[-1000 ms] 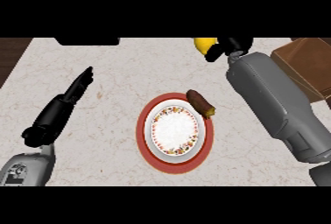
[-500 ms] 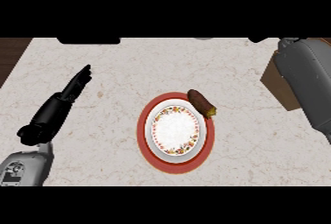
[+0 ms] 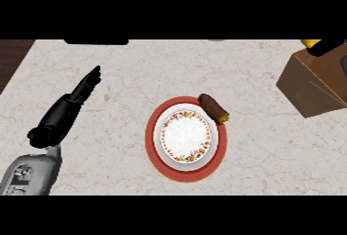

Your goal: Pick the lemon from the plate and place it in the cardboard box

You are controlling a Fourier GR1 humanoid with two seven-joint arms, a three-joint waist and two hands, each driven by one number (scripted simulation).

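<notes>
A sliver of the yellow lemon (image 3: pixel 310 43) shows at the top right corner, above the far edge of the brown cardboard box (image 3: pixel 313 87). My right hand (image 3: pixel 331 46) is curled on it, and only a small black part of the hand is in view. The red-rimmed plate (image 3: pixel 157 137) with a white flowered centre lies mid-counter, with no lemon on it. My left hand (image 3: pixel 68 108) rests open on the left side of the counter, fingers straight and pointing away.
A dark brown oblong item (image 3: pixel 213 109) lies on the plate's upper right rim. A dark object (image 3: pixel 96 41) sits at the counter's far edge. The counter's left edge borders dark wood (image 3: pixel 12 55).
My right arm has swung right with the lemon, from well beyond the plate to over the box. Its forearm has left the view. The left hand has not moved.
</notes>
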